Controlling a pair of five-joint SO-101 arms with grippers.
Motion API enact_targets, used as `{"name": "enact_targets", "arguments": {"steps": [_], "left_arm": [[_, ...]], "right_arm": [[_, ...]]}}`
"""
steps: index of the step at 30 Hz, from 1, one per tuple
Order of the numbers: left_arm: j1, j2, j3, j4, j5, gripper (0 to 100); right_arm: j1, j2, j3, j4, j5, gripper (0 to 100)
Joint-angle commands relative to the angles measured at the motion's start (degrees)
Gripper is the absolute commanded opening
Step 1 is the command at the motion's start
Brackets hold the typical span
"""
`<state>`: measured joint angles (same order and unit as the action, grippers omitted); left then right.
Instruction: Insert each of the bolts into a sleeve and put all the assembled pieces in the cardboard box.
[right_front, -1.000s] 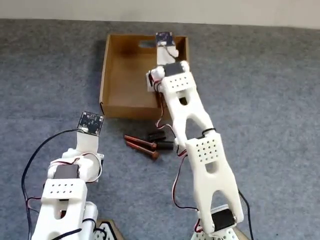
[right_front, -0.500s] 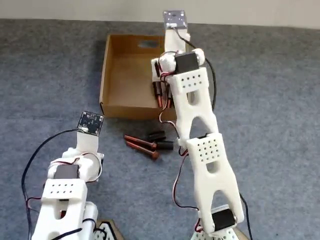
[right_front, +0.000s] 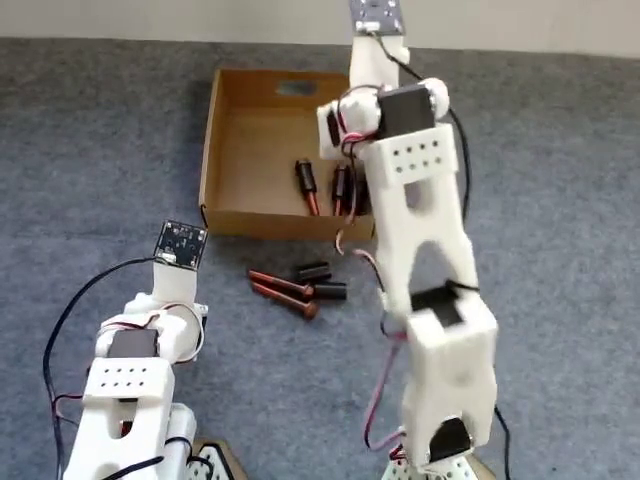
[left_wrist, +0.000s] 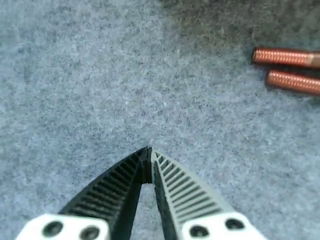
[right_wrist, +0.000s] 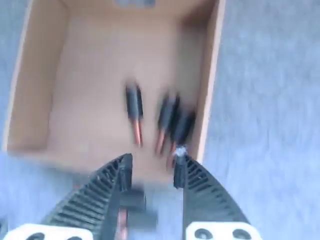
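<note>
R pincer (right_wrist: 152, 163) raised off cardboard box (right_front: 250, 160), jaws apart

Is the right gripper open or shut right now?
Open: in its wrist view the right gripper has its jaws clearly apart, gripping nothing.

A grey-blue carpet (right_front: 90, 130) with a short, mottled pile covers your work surface, reaching the left, right and near edges of your overhead view. Along its far edge runs a plain, pale strip (right_front: 150, 18). The light falls evenly.
</note>
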<state>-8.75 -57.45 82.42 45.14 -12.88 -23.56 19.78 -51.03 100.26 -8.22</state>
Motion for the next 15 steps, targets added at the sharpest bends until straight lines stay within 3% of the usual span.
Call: {"name": "enact_targets", "arguments": {"steps": [1, 9, 15], "left_arm": [[0.66, -0.66, -0.13, -0.97, 0.35, 1], [0.66, -0.66, -0.13, -0.88, 0.35, 1], [0.66, -0.66, -0.13, -0.79, 0.35, 1]], "right_arm": [[-2.95, -17.71, 27.47, -4.62, -0.18, 13.0], [-8.84, -38.02, 74.15, -30.20, -0.09, 13.4], [-10.86, -38.73, 88.84, -45.05, -0.09, 16.3]]}}
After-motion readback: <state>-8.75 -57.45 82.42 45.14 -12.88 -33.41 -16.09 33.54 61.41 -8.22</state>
